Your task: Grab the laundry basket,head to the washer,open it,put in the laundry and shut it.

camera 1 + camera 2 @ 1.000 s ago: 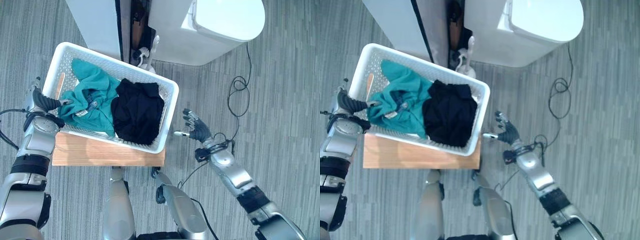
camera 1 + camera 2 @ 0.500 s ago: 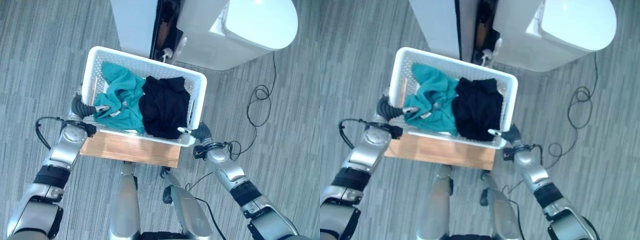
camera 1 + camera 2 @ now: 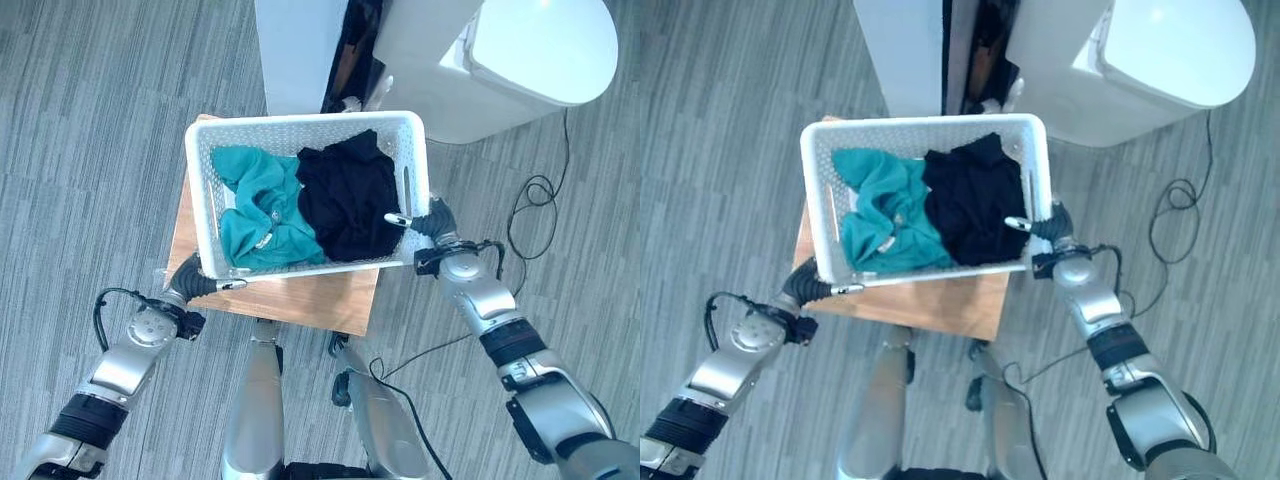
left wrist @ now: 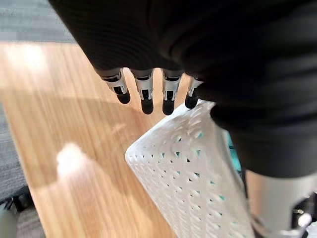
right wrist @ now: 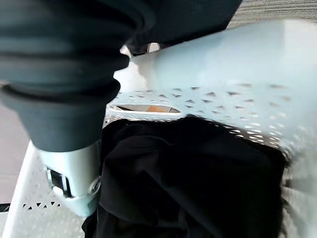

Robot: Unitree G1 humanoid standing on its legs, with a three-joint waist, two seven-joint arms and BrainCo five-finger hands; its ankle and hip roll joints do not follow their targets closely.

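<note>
1. Since a second ago the right hand has come in from well clear of the white perforated plastic laundry basket to its right rim, and the left hand has moved to the near left corner; the head camera has shifted too.
2. Right hand: thumb hooked over the rim above the black garment, the fingers hidden behind the wall, so I cannot tell how tight the hold is.
3. Left hand: fingers nearly straight beside the corner, thumb by the rim, holding nothing securely.
4. The basket rests on the low wooden counter, near the white toilet.
5. Risk: lifting now, with the left hand not gripping, could tip the basket and spill the clothes.
6. Count: one basket, two garments (one teal, one black), one counter, one toilet.
</note>
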